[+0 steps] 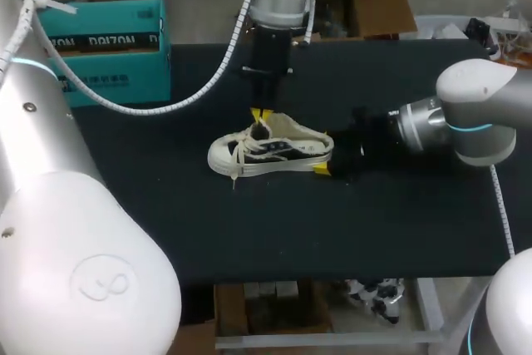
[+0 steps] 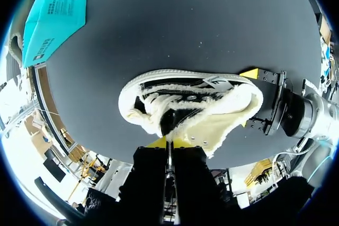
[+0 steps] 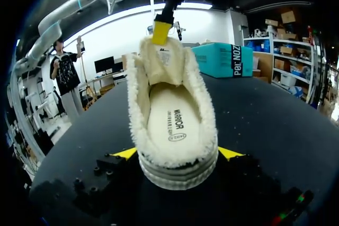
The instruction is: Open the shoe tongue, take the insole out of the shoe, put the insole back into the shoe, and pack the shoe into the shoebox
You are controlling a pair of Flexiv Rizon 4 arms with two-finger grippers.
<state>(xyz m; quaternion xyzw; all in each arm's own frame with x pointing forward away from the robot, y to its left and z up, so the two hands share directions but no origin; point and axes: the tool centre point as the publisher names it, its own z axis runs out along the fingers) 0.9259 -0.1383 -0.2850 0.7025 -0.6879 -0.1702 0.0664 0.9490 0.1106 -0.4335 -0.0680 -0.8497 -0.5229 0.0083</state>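
Centrally, shoe (image 1: 270, 154) on table (image 1: 374, 230), left gripper (image 1: 260, 114) pinching tongue (image 3: 164, 59), right gripper (image 3: 179, 154) clamping heel (image 3: 177, 174), teal shoebox (image 1: 108, 56) well apart.

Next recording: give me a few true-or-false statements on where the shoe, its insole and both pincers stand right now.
1. The left pincer pinches the shoe tongue. True.
2. The insole lies on the table beside the shoe. False: it lies inside the shoe.
3. The right pincer clamps the shoe at its heel. True.
4. The shoe sits inside the shoebox. False: it stands on the black table, apart from the teal shoebox.
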